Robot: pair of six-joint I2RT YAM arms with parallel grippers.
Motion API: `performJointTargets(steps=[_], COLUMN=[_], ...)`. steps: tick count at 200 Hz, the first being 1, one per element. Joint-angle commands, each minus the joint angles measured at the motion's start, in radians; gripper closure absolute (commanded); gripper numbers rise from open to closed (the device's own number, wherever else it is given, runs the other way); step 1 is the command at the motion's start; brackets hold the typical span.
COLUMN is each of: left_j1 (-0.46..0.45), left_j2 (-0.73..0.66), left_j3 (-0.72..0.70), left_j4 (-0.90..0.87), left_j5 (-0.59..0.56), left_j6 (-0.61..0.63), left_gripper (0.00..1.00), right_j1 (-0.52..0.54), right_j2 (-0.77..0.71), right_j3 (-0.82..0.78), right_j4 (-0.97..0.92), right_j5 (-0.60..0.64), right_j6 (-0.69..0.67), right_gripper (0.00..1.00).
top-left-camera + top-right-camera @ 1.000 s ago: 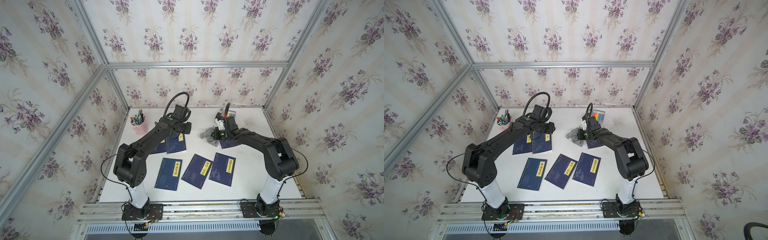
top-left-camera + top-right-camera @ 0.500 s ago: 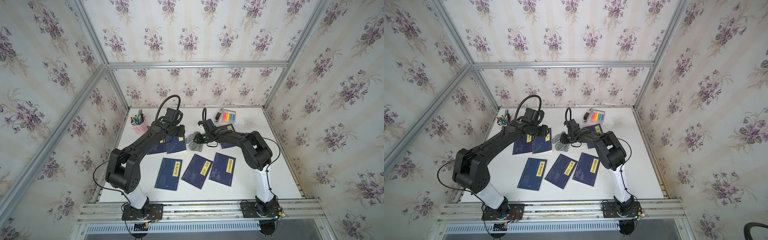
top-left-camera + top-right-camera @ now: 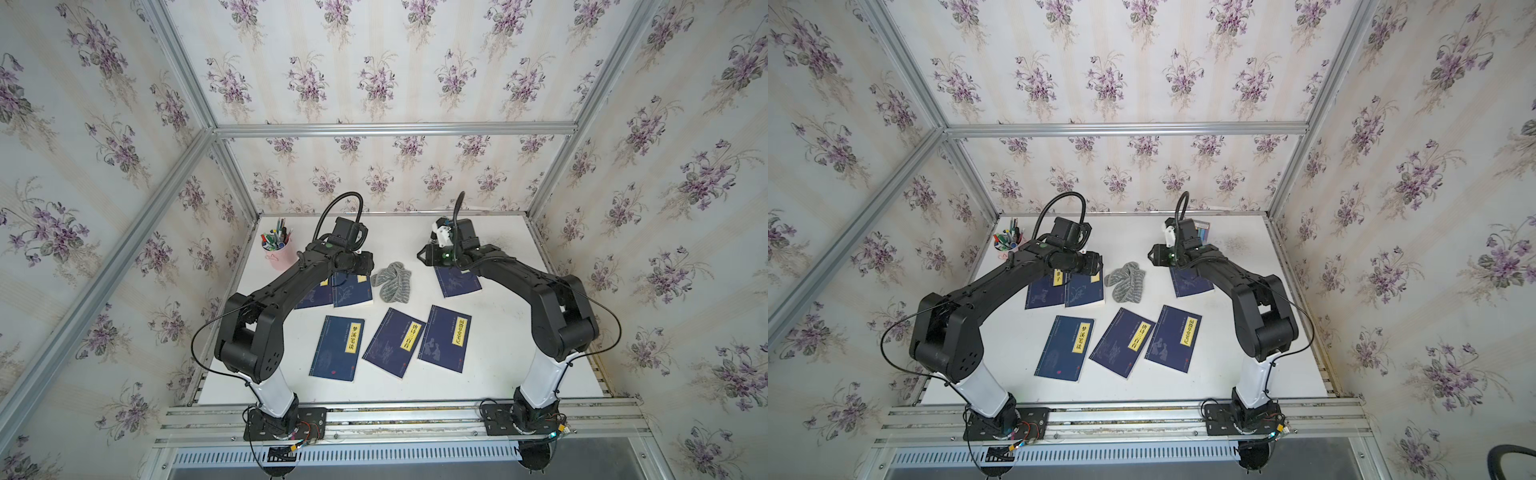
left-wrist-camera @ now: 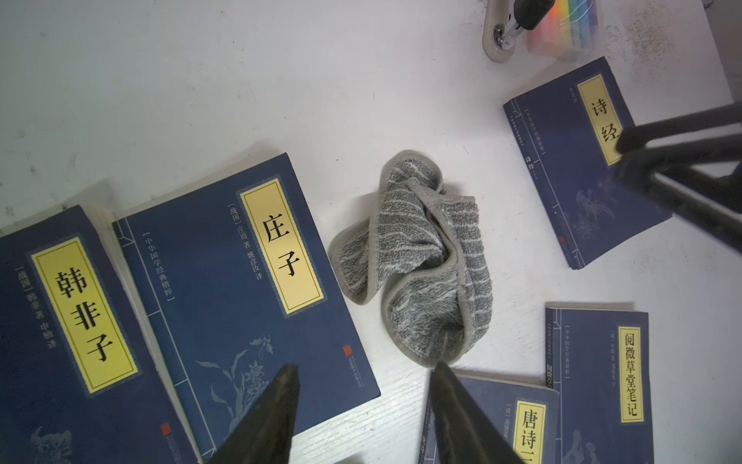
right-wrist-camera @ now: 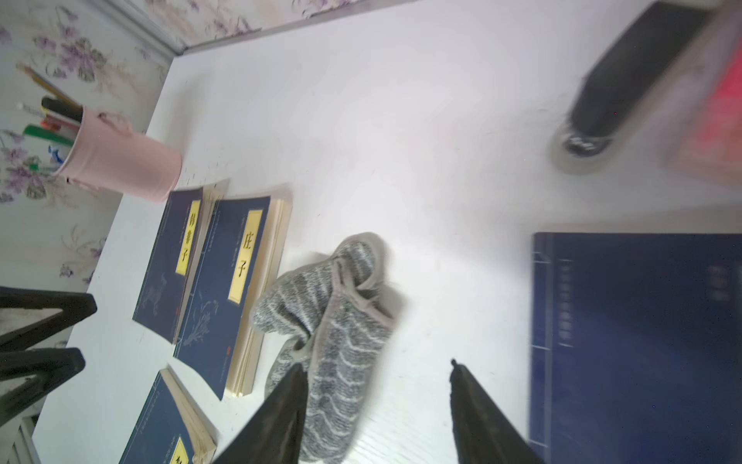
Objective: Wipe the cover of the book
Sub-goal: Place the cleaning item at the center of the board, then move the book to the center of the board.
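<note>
The grey striped cloth (image 3: 392,282) lies crumpled on the white table (image 3: 498,332), between my two arms and in neither grip. My left gripper (image 4: 365,381) hangs above the table with its dark fingers spread and nothing between them. My right gripper (image 5: 377,377) is likewise parted and empty. In the right wrist view one of its fingers (image 5: 281,409) overlaps the edge of the cloth, and I cannot tell whether it touches. All six dark blue books lie flat, covers up. The 庄子 book (image 4: 249,297) sits just beside the cloth on my left side, with the 韩非子 book (image 4: 72,333) close against it, both partly under my left arm in both top views. The 诗经 book (image 4: 578,160) lies on the cloth's other side, near it but apart, partly beneath my right arm. Nearer my bases sit the 梦溪笔谈 book (image 3: 337,348), the 唐诗三百首 book (image 3: 392,343) and the 阅微草堂笔记 book (image 3: 442,338), the last two meeting at an edge. A pink pen cup (image 3: 277,253) stands at the back on my left.
</note>
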Motion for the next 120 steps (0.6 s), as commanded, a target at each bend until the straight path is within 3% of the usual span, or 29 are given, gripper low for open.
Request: performJointTargets(steps=[1, 46, 120], left_j1=[-0.007, -0.023, -0.03], left_j2=[0.004, 0.034, 0.029], left_j3=[-0.009, -0.01, -0.011], left_j4=[0.044, 0.055, 0.057], left_j5=[0.014, 0.027, 0.043], left_j6=[-0.005, -0.013, -0.008], left_gripper=[0.37, 0.33, 0.28], right_j1=[-0.085, -0.259, -0.294], right_j2=[-0.026, 0.009, 0.124], right_j3=[-0.032, -0.119, -0.11], right_j4=[-0.027, -0.013, -0.026], right_j5=[0.084, 0.106, 0.06], right_j6=[-0.028, -0.033, -0.06], right_gripper=[0.41, 0.41, 0.4])
